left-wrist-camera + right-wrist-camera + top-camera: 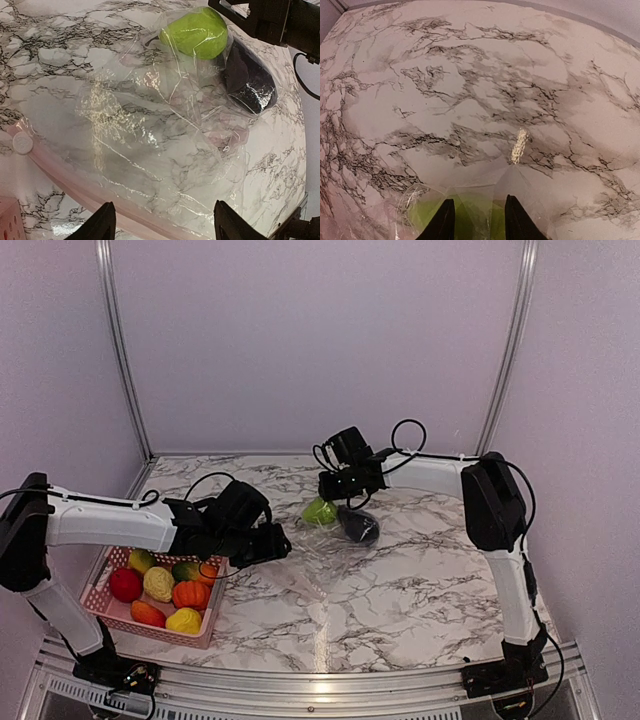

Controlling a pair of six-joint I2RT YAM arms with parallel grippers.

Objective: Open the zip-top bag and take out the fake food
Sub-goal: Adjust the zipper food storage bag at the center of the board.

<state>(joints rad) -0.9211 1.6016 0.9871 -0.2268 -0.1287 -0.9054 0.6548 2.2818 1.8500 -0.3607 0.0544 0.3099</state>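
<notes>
The zip-top bag point(318, 552) lies flat mid-table, its pinkish zip strip point(60, 175) toward the left arm. Inside its far end sit two pieces of fake food: a green piece point(195, 33) and a dark eggplant point(250, 82). My left gripper point(165, 226) is open, hovering just above the zip edge with only film between its fingers. My right gripper point(479, 220) is over the bag's far end, fingers apart, with a raised fold of clear film point(517, 172) and the green piece point(427, 212) beneath them. More fake food point(160, 585) fills the pink basket.
The pink mesh basket point(140, 628) stands at the near left, under the left forearm. Its corner point(7, 220) shows in the left wrist view. The right gripper body point(270, 20) hangs close above the green piece. Enclosure walls stand at the back and sides.
</notes>
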